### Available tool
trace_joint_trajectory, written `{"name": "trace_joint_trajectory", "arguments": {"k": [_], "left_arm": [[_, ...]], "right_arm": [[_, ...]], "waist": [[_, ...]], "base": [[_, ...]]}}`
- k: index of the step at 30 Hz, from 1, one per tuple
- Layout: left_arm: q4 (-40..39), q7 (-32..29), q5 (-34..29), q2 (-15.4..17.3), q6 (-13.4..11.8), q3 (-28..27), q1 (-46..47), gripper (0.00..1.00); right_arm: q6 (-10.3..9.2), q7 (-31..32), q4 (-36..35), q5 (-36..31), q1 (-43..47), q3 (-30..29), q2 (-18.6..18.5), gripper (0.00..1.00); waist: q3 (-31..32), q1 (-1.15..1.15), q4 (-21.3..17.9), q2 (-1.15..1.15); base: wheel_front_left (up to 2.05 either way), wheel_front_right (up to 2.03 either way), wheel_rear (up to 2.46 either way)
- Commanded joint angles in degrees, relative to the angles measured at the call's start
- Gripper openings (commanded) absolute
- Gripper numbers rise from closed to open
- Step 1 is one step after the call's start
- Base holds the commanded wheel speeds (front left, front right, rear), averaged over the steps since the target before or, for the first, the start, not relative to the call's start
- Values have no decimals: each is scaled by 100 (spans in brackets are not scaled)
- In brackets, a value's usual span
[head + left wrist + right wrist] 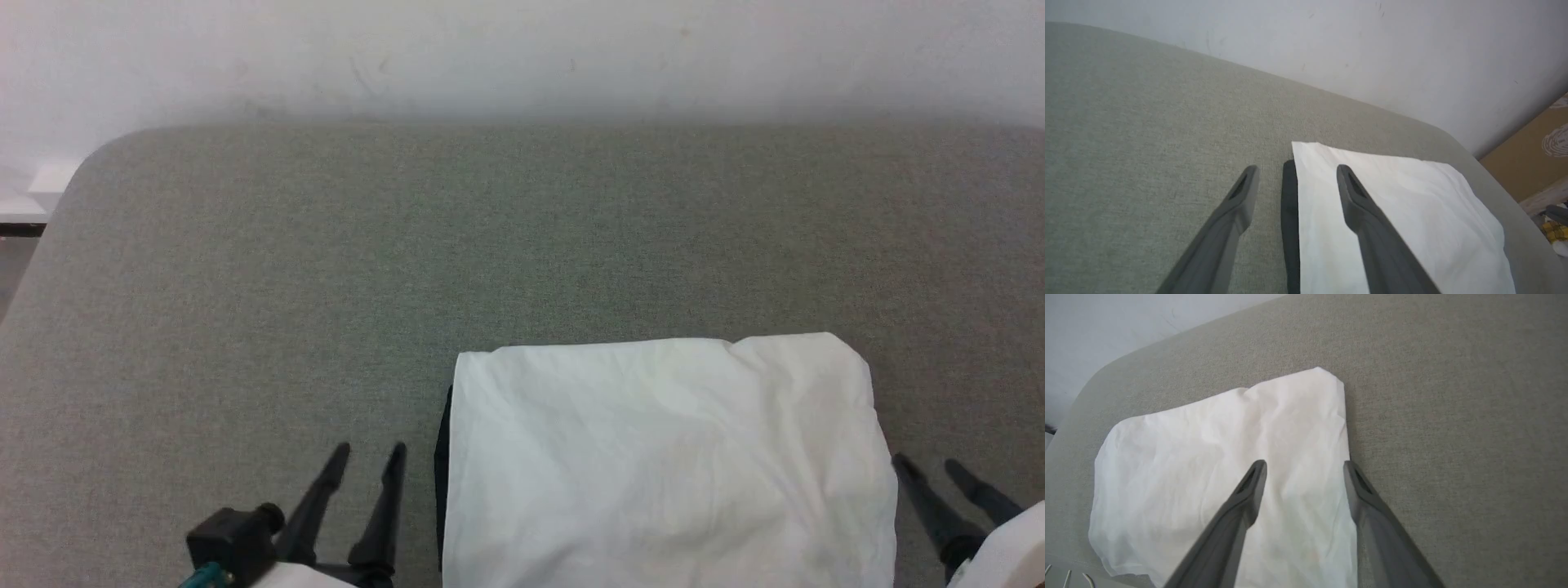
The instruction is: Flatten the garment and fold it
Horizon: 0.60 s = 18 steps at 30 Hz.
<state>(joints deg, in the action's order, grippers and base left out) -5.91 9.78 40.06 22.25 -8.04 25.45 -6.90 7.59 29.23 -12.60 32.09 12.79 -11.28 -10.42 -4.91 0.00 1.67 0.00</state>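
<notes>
The left end effector point(370, 451) and right end effector point(925, 462), both wide and empty, flank the folded soft white T-shirt point(665, 465) on the grey fabric worktop point(522, 245). A low finger could snag a side and undo the fold.

txt: none legible | labels/brands: none | nos/signs: none readable

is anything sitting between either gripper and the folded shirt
Only a black strip along the cloth's left edge does. The left gripper and the right gripper are both open, one at each side edge of the folded garment. The small gaps between them and the cloth otherwise show just the bare grey table.
</notes>
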Motion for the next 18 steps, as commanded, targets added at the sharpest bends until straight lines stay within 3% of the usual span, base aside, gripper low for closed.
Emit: {"name": "trace_joint_trajectory", "arguments": {"k": [1,8,18], "left_arm": [[-239,248,-193,-45,-204,-197,68,100],[-790,488,-774,-212,-618,-556,43,100],[-949,501,-1174,-155,-627,-514,109,100]], "right_arm": [[-10,-61,-57,-113,-170,-162,2,100],[-10,85,235,-492,-451,-338,-72,100],[-10,171,1311,-599,-883,-202,-326,100]], "waist": [[-48,0,18,0],[-229,0,146,0],[-542,0,475,0]], "base": [[0,0,0],[0,0,0],[0,0,0]]}}
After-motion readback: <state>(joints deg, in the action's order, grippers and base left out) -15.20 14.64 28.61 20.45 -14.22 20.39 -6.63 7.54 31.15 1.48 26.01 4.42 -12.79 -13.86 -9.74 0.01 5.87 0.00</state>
